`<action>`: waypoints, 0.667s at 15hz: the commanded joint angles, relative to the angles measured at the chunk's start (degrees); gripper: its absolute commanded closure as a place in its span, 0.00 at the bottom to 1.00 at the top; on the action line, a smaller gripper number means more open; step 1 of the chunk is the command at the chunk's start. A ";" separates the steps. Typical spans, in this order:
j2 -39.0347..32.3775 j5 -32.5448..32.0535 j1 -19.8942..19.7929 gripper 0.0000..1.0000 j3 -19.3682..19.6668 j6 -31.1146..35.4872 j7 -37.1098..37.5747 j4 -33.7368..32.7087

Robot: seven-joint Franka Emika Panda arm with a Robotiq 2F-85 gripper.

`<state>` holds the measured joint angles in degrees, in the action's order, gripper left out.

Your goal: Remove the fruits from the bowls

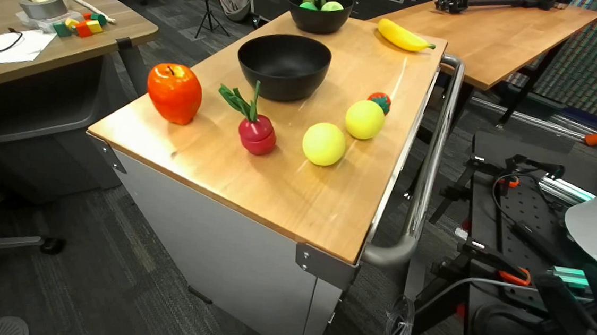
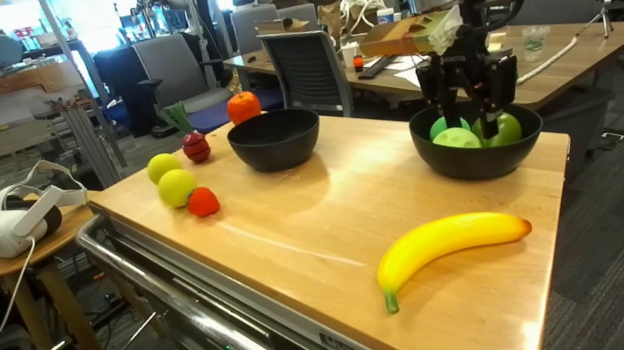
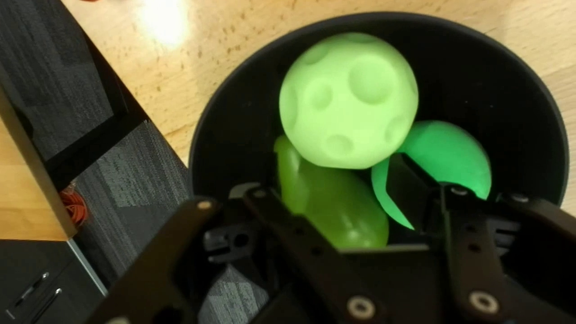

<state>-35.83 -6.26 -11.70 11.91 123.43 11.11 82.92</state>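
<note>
Lower centre of wrist view: green oblong fruit (image 3: 339, 204), long axis slanting toward lower right, is being straddled by pincer (image 2: 471, 122), jaws apart.

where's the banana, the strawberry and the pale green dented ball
Banana (image 2: 440, 241): an exterior view, middle of its yellow curve.
Strawberry (image 2: 203, 202): an exterior view, its red side.
Pale green dented ball (image 3: 347, 108): wrist view, its face between the dents.
</note>
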 commanded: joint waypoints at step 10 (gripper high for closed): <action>-0.14 4.02 -0.84 0.94 -1.72 -6.59 -3.32 -2.48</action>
<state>-36.17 -3.58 -11.80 10.90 119.31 9.27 81.60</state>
